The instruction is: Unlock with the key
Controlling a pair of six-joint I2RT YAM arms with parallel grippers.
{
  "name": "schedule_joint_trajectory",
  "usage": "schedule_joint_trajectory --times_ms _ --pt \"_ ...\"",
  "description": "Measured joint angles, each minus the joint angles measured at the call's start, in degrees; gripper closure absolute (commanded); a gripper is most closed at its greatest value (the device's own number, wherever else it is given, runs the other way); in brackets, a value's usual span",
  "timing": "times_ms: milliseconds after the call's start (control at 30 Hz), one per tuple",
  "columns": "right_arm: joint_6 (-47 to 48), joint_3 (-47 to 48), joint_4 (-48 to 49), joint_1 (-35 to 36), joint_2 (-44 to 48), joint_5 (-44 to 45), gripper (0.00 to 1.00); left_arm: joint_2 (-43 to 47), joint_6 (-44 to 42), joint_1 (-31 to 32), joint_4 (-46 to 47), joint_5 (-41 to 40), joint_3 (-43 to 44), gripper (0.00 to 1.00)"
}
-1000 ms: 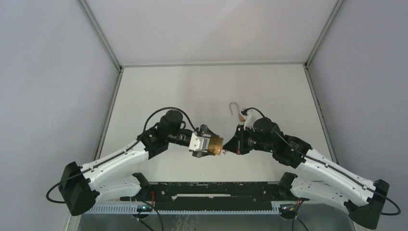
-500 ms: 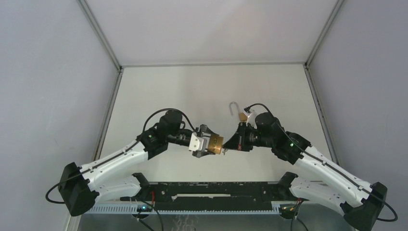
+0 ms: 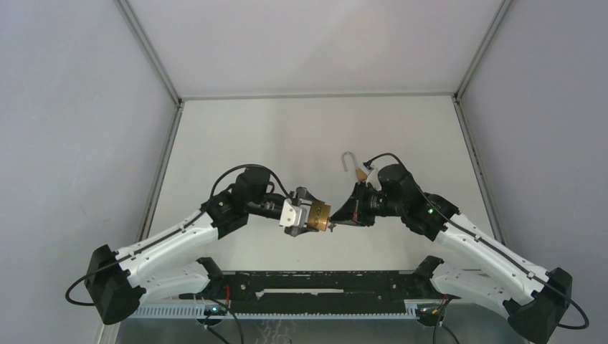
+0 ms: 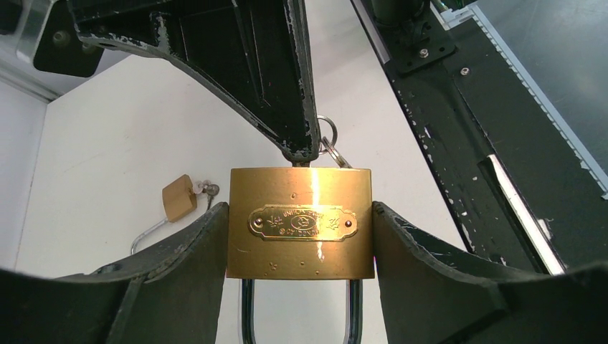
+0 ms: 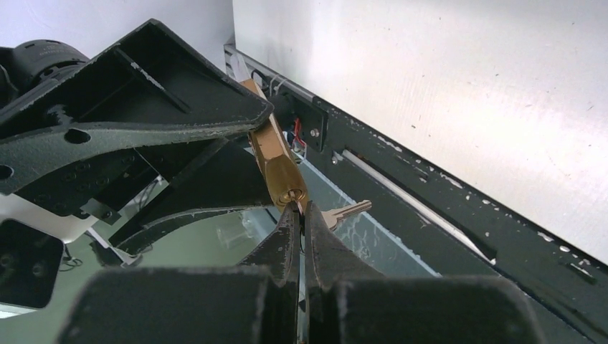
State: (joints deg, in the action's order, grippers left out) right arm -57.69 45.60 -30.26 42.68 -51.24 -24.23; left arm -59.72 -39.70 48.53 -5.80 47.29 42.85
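Left gripper (image 4: 301,208) grasps the brass padlock (image 3: 321,213) across its body, one finger on each narrow side. Right gripper (image 5: 301,215) is clenched, with its fingertips against the keyway face of the lock. The working key is hidden between the pads. A spare key (image 5: 345,211) hangs free just beside the fingertips on the key ring (image 4: 327,129), which indicates that the bunch is held there.

**Location.** The brass padlock is off the table (image 3: 287,129), above its near edge at about mid-width, between the two wrists.

**Progress.**
- Done: lock lifted and braced; key brought to the keyway.
- Not confirmed: depth of insertion. The blade cannot be seen.
- Left: both shackle legs enter the body in the left wrist view, so the lock is judged locked. Full insertion, the turn and release of the shackle are outstanding.

**Orientation.** The long axis of the lock, from shackle to keyway, runs roughly parallel to the near edge of the table. The keyway faces the right gripper; the shackle points back toward the left wrist. The nameplate faces the left wrist camera.

A small padlock (image 4: 178,198) with its shackle swung out lies on the table beyond the right gripper, apart from the work.
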Motion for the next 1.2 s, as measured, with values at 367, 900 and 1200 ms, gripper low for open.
schedule_joint_trajectory --times_ms 367,900,1200 --pt "-5.44 0.0 0.48 -1.16 -1.2 -2.36 1.0 1.27 -1.29 0.13 -1.18 -1.66 0.0 1.0" --pt "-11.17 -0.02 2.08 -3.34 -1.22 -5.73 1.0 2.8 -1.31 0.5 0.31 -4.07 0.0 1.0" --pt "-16.48 -0.9 4.96 -4.72 -0.74 -7.48 1.0 4.07 -2.69 1.42 1.25 -7.54 0.0 1.0"
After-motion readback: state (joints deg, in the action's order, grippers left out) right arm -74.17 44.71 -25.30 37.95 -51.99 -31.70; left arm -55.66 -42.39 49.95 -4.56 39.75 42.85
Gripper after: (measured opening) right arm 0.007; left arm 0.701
